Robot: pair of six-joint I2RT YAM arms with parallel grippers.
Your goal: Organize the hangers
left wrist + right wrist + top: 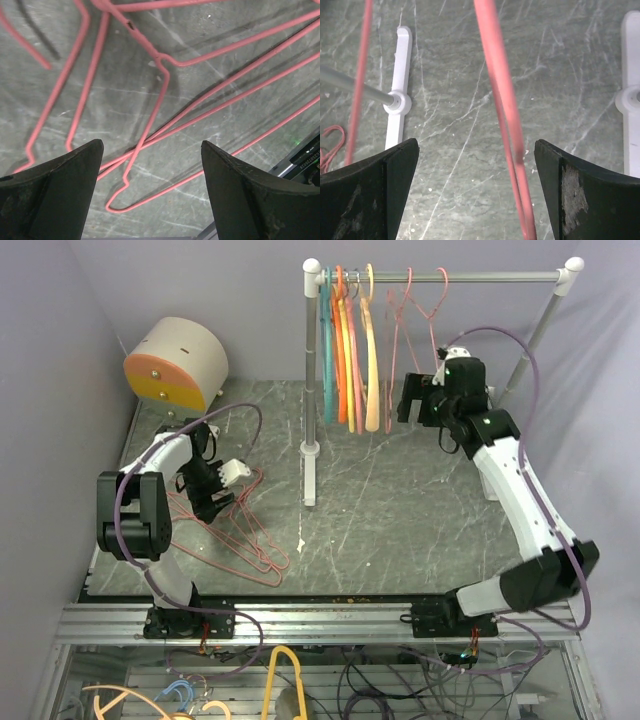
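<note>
Several plastic hangers hang at the left end of the rail: teal (326, 350), orange (342, 360), peach (370, 370). Two thin pink wire hangers (435, 315) hang further right. My right gripper (418, 405) is open beside them; in the right wrist view (476, 145) a pink wire (510, 125) runs down between the fingers, near the right one, untouched. More pink wire hangers (245, 540) lie in a pile on the table. My left gripper (215, 508) hovers open just above them, with the wires (150, 120) showing between its fingers (151, 145).
The silver rail (480, 277) stands on white feet (310, 475), with its right upright (540, 330) beside my right arm. A round cream and orange box (175, 365) sits at the back left. Cables and a yellow hanger (282, 670) lie below the table's front edge.
</note>
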